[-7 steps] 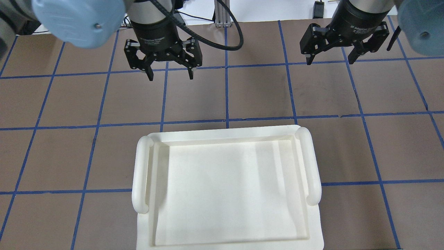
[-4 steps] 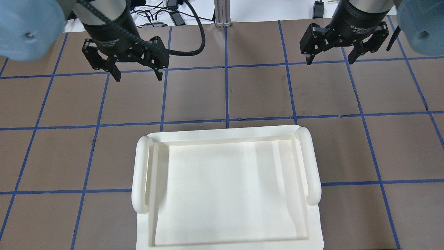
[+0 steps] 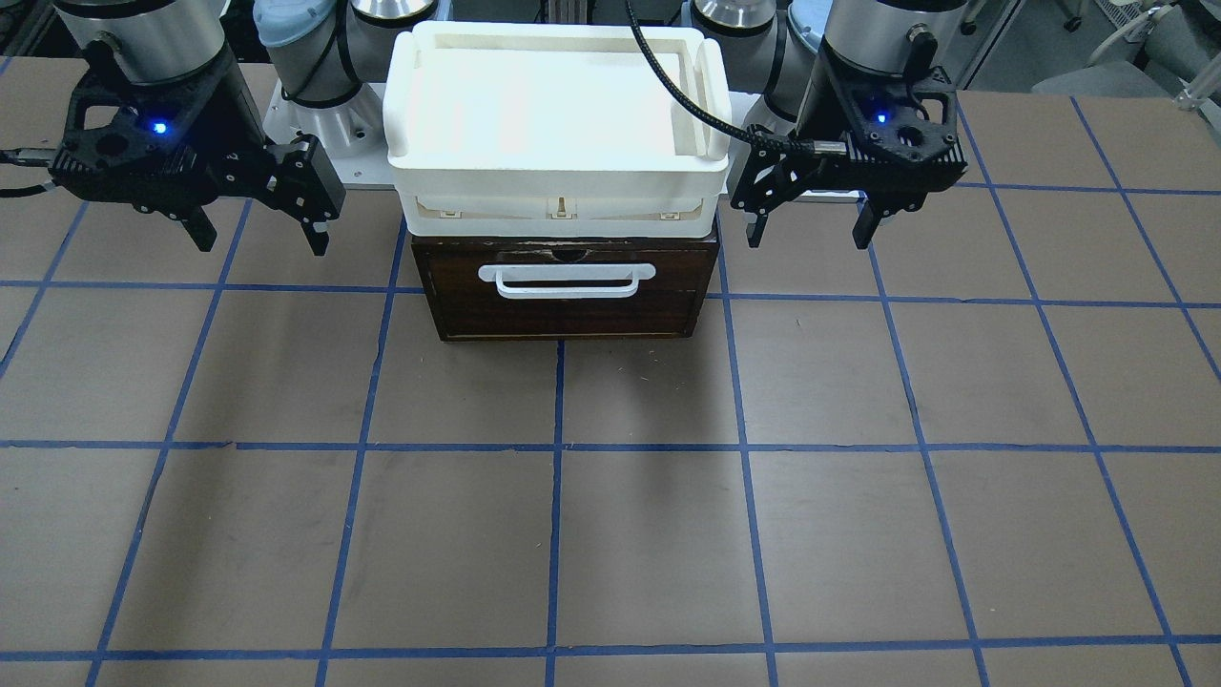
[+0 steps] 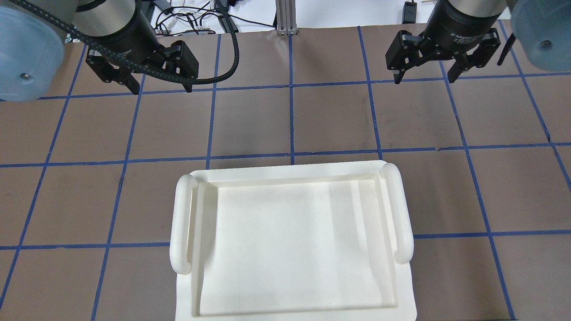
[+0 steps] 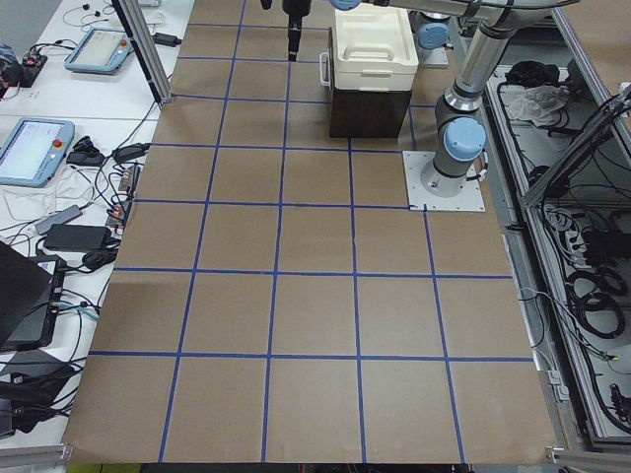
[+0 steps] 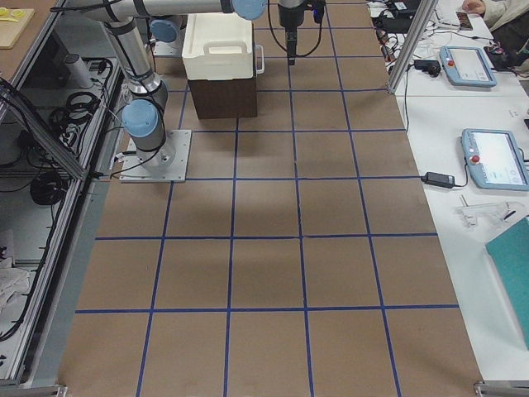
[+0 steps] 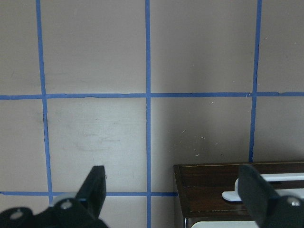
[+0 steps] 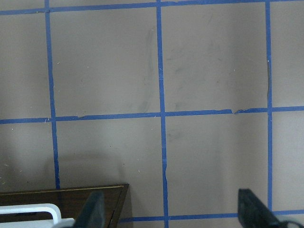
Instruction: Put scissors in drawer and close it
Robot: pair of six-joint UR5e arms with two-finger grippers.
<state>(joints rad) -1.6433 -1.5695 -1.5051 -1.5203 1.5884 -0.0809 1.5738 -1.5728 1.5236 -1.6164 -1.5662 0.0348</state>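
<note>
The drawer [image 3: 568,305] is shut, its dark brown front and white bar handle [image 3: 568,279] facing the table. It sits under a white tray [image 4: 290,171]. The scissors show in no view. My left gripper [image 4: 161,90] is open and empty, hovering over the table out in front of the drawer, off its left side; it also shows in the front view [image 3: 809,237]. Its wrist view shows the drawer front [image 7: 209,190] low on the right. My right gripper [image 4: 424,80] is open and empty, off the drawer's right side, also in the front view [image 3: 262,243].
The brown table [image 3: 610,515] is marked with a blue tape grid. The white tray [image 3: 558,105] with side handles rests on top of the drawer cabinet. Cables and tablets [image 5: 35,148] lie on side benches beyond the table's ends.
My left gripper has moved to its left, away from the table's middle line. It has stayed open. The right gripper has not moved.
</note>
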